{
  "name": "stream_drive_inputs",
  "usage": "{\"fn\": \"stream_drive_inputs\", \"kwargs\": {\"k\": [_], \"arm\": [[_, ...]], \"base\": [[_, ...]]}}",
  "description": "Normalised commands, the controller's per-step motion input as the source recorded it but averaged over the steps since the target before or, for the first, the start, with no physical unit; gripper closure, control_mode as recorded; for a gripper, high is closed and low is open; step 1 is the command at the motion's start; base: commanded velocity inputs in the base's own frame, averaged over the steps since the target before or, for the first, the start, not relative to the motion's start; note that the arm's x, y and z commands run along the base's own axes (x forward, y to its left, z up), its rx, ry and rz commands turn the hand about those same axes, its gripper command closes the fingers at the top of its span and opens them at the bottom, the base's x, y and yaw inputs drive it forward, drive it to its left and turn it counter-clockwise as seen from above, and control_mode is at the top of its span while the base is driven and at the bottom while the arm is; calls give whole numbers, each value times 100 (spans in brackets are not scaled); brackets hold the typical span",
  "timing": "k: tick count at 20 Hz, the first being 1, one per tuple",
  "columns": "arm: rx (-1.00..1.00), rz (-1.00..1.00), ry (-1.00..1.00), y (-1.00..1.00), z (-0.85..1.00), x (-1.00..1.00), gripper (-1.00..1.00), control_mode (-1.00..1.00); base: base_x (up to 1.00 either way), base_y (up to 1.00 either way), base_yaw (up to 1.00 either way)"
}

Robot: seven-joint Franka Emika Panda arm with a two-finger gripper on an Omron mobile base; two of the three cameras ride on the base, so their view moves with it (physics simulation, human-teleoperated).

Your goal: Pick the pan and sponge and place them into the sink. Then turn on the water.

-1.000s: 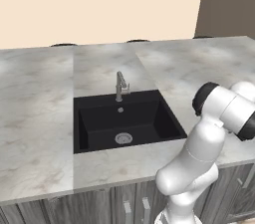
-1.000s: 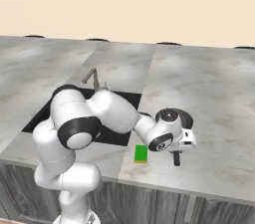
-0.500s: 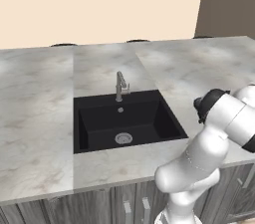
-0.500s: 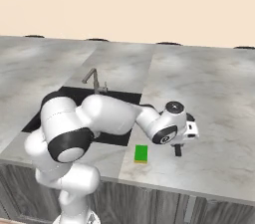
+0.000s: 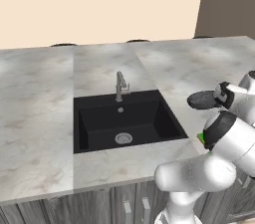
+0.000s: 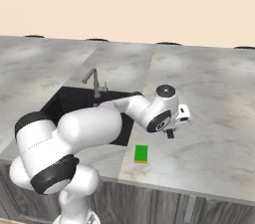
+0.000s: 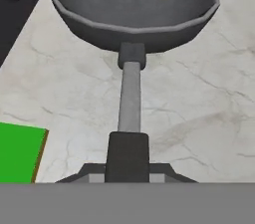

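- Hanging right of the black sink (image 5: 99, 118), the pan (image 5: 201, 100) sits off the counter (image 5: 35, 118) at the arm's wrist.
- Right base view: sponge (image 6: 141, 154) lies on marble below the gripper (image 6: 171, 133).
- Hand view: jaws clamped on the pan's handle (image 7: 130, 103); sponge at left.

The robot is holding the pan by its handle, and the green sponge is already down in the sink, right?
Not quite. The gripper does hold the pan by its handle, but the sponge lies on the counter beside the sink, as the right base view shows.
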Motion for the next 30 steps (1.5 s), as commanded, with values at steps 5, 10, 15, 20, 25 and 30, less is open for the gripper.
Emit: {"fn": "stream_drive_inputs", "kwargs": {"k": [5, 10, 15, 20, 25, 30], "arm": [[0, 17, -14, 20, 63, -4, 100, -100], [0, 23, -3, 28, 6, 7, 100, -100], [0, 20, 0, 38, 0, 18, 100, -100], [0, 20, 0, 33, 0, 25, 100, -100], [1, 19, 0, 42, -20, 46, 100, -100], [0, 13, 2, 47, -42, 58, 100, -100]], "base": [[0, 0, 0], [0, 0, 0], [0, 0, 0], [0, 0, 0], [0, 0, 0], [0, 0, 0]]}}
